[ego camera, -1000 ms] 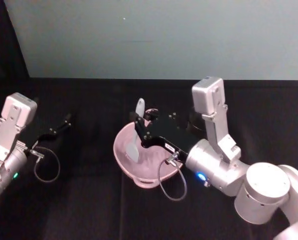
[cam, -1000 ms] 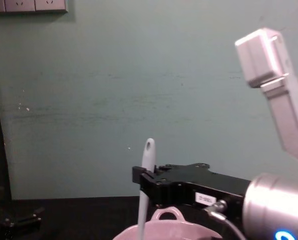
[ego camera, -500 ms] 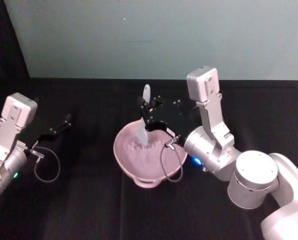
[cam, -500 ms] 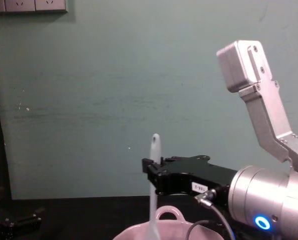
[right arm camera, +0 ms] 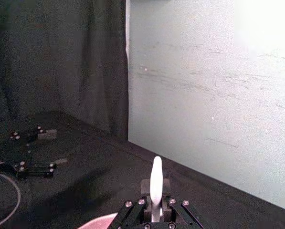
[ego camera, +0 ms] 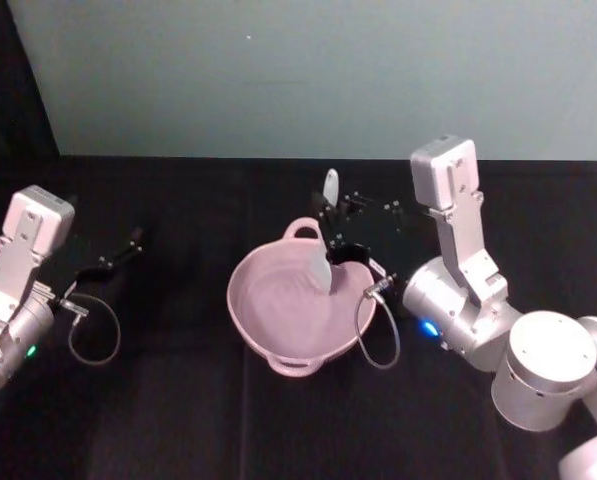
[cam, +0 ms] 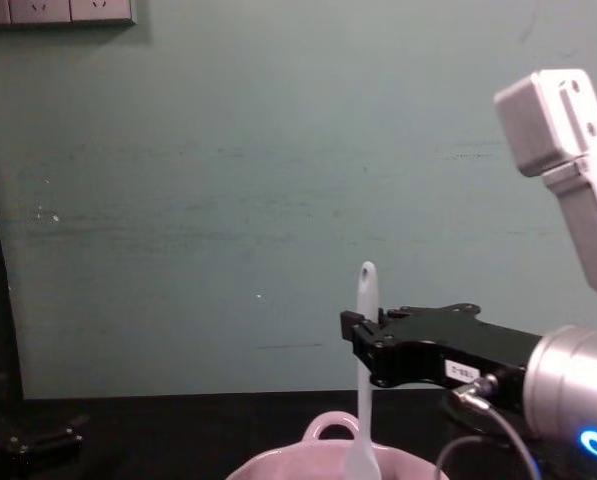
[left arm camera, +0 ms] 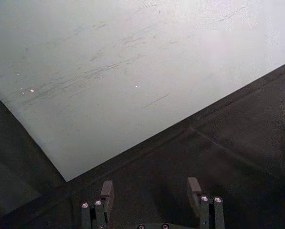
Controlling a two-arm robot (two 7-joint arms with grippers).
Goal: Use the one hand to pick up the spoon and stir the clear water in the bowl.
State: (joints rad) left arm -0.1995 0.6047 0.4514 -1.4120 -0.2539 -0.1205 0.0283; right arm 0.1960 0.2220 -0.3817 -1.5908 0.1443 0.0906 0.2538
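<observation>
The pale pink bowl point(ego camera: 278, 318) with its loop handle sits at the table's middle; its rim point(cam: 298, 462) shows low in the chest view. The white spoon point(ego camera: 324, 262) stands nearly upright, blade down inside the bowl on its right side, handle tip up point(cam: 365, 290). My right gripper point(ego camera: 334, 238) reaches in from the right and is shut on the spoon's handle point(right arm camera: 155, 183), the fingertips clamped around it point(cam: 356, 340). My left gripper point(ego camera: 128, 248) stays parked at the left on the black table, its fingers point(left arm camera: 107, 191) apart with nothing between them.
A black cloth point(ego camera: 178, 400) covers the table, and a pale green wall point(ego camera: 298, 70) stands behind it. A cable loop point(ego camera: 90, 335) hangs from the left wrist; another point(ego camera: 373, 335) hangs from the right wrist beside the bowl.
My right gripper has swept the spoon from the bowl's left side across to its right side, and the arm's elbow shifted right. The left arm has not moved.
</observation>
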